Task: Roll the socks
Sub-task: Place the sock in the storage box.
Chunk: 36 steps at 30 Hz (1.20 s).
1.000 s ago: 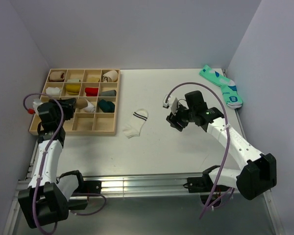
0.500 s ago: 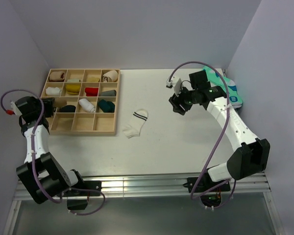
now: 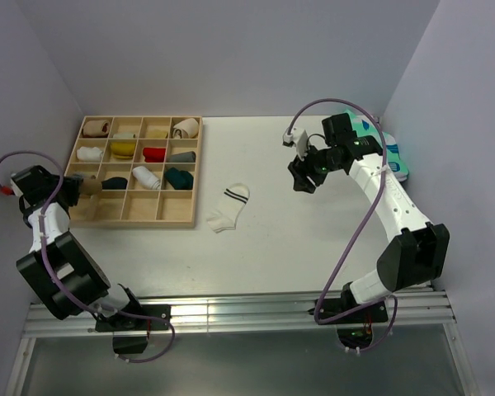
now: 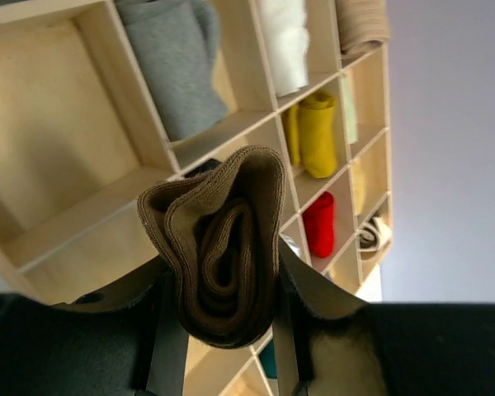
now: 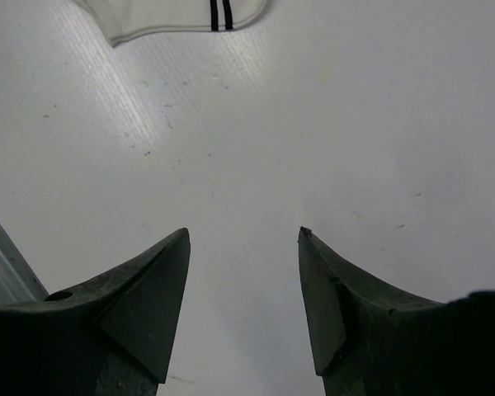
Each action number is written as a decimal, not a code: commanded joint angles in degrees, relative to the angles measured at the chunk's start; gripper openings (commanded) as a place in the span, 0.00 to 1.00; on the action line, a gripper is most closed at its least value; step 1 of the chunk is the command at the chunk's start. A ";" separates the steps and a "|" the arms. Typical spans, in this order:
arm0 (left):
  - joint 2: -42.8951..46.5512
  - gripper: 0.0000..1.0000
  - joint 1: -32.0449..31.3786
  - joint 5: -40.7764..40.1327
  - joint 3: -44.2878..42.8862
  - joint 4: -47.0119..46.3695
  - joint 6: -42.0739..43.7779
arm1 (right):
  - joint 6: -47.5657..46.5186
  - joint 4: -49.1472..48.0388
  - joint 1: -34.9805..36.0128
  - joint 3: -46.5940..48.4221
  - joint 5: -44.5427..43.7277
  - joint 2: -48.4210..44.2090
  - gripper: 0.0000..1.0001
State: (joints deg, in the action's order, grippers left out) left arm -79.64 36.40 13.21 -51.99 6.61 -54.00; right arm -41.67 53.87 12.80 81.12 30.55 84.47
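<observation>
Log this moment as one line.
left hand: shut on rolled brown sock, by tray | right hand: open, empty | white sock: flat, unrolled

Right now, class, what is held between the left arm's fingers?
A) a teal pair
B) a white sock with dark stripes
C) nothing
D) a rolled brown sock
D: the left wrist view shows the left arm's fingers pressed on both sides of a rolled brown sock.

Item: my left arm (image 3: 40, 224), my right arm (image 3: 388, 198). White link shells, black joint housings, black shoulder blocks. Cables (image 3: 334, 101): one purple loop apiece; the left one ends in a red tip (image 3: 2, 189). My fingers (image 5: 140, 322): dark, matte, wedge-shaped.
</observation>
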 commanded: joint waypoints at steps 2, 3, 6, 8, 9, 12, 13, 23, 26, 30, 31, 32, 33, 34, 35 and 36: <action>-1.65 0.00 1.21 -1.87 0.23 -1.34 2.93 | 2.55 -0.78 -0.40 1.68 1.72 -0.18 0.62; -1.92 0.00 1.30 -1.79 0.22 -1.51 3.11 | 2.82 -1.30 -0.40 1.50 1.45 -0.09 0.62; -2.19 0.00 2.09 -1.70 0.57 -2.04 2.76 | 3.96 -1.92 -0.40 1.76 0.22 1.66 0.62; -3.24 0.00 3.14 1.01 1.10 -3.18 2.76 | 4.93 -2.54 -0.40 2.19 -0.22 2.89 0.61; -3.25 0.00 3.15 1.29 1.27 -3.27 2.76 | 5.37 -2.63 -0.40 2.46 -0.22 3.42 0.61; -2.81 0.00 3.15 2.78 2.68 -5.30 3.02 | 6.86 -2.72 -0.32 4.04 -0.22 5.52 0.61; -2.54 0.00 3.06 3.31 2.68 -5.21 2.93 | 7.13 -2.45 -0.40 4.83 -0.14 6.14 0.61; -0.52 0.00 2.89 11.92 6.46 -8.11 1.35 | 9.85 -1.13 -0.32 11.07 -1.10 10.27 0.61; -0.70 0.00 2.10 14.21 8.21 -9.51 1.53 | 9.59 -1.31 -0.32 10.99 -1.45 10.19 0.61; -1.48 0.00 1.48 15.09 9.18 -8.99 2.40 | 8.45 -0.70 -0.32 11.16 -2.24 10.37 0.61; -2.79 0.00 1.48 15.18 8.57 -8.46 2.67 | 7.84 -0.69 -0.32 10.99 -2.24 10.37 0.61; -3.24 0.00 1.57 15.87 8.39 -8.46 2.76 | 7.66 -0.69 -0.32 10.90 -2.24 10.37 0.61; -3.77 0.00 1.48 15.79 8.13 -8.20 2.84 | 7.40 -0.61 -0.32 10.73 -2.16 10.11 0.61; -4.56 0.00 1.48 15.53 7.52 -7.76 3.19 | 7.22 -0.69 -0.40 10.46 -1.98 9.93 0.61; -5.09 0.00 1.48 15.53 7.17 -6.80 3.37 | 6.70 -0.78 -0.32 9.68 -1.89 9.58 0.61; -5.53 0.00 1.48 15.35 6.81 -6.79 4.07 | 6.52 -1.04 -0.40 9.23 -1.81 9.32 0.61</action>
State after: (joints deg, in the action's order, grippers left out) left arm -83.77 38.00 27.14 -42.85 0.25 -51.70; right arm -33.71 52.80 12.71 89.97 28.75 94.70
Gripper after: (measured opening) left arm 0.414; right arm 0.609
